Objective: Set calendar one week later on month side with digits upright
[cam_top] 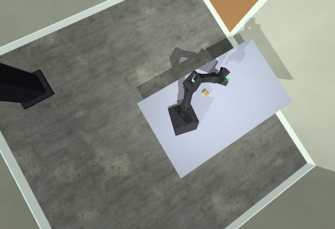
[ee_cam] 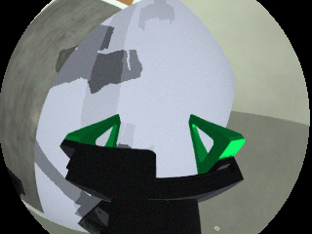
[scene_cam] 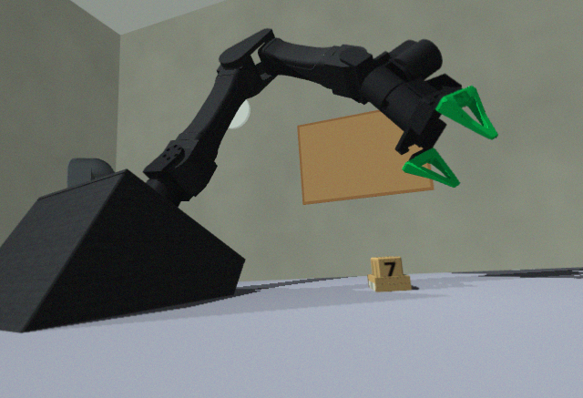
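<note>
The small wooden calendar tray [scene_cam: 391, 283] lies flat on the table. In the exterior view one cube [scene_cam: 379, 267] shows above its rim, with an upright black 7 on the facing side; a second cube cannot be told apart there. From above, in the top view, two light wooden cube tops [cam_top: 205, 93] show side by side with dark marks too small to read. The month's name cannot be made out. My gripper [cam_top: 227, 79] [scene_cam: 475, 161] [ee_cam: 154, 118] is open and empty, green fingers wide apart. It hangs high above the table, beyond the calendar and tilted downward. The calendar does not show in the wrist view.
The arm's black base box [cam_top: 183, 120] [scene_cam: 136, 252] stands on the pale table [cam_top: 243, 99] [scene_cam: 291, 351] [ee_cam: 180, 63]. The arm arches high from it. The far table edge lies beyond the gripper. A brown board [scene_cam: 348, 163] hangs on the wall behind.
</note>
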Motion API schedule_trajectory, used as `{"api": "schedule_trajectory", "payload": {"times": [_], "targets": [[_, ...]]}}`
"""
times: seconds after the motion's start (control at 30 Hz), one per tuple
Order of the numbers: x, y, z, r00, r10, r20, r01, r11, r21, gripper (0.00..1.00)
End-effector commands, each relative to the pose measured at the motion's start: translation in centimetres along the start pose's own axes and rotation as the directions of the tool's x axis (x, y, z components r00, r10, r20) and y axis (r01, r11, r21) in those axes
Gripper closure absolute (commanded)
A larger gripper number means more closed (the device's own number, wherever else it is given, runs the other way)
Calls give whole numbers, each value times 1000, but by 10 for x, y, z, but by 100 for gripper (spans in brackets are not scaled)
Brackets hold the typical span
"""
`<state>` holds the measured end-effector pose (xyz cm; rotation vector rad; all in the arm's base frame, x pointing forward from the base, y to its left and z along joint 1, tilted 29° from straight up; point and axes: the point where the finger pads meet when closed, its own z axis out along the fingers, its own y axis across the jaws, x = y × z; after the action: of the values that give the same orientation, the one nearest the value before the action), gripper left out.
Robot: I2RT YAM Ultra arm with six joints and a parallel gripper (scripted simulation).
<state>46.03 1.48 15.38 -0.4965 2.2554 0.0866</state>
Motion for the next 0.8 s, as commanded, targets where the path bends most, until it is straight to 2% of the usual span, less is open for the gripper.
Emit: {"api": "schedule_trajectory", "payload": {"times": [0.0, 0.03, 0.1, 0.33, 0.47, 0.53, 0.6, 0.77], "targets": [[27, 3, -4, 993, 37, -116, -45, 997, -69, 0], [27, 3, -4, 993, 37, -116, -45, 997, -69, 0], [47, 1, -10, 976, 75, -204, -100, 988, -114, 0], [79, 2, -28, 925, 146, -350, -222, 957, -188, 0], [94, 4, -43, 880, 191, -434, -312, 922, -227, 0], [99, 6, -50, 861, 208, -463, -348, 906, -240, 0], [99, 6, -50, 861, 208, -463, -348, 906, -240, 0], [108, 9, -65, 813, 246, -527, -432, 862, -266, 0]]}}
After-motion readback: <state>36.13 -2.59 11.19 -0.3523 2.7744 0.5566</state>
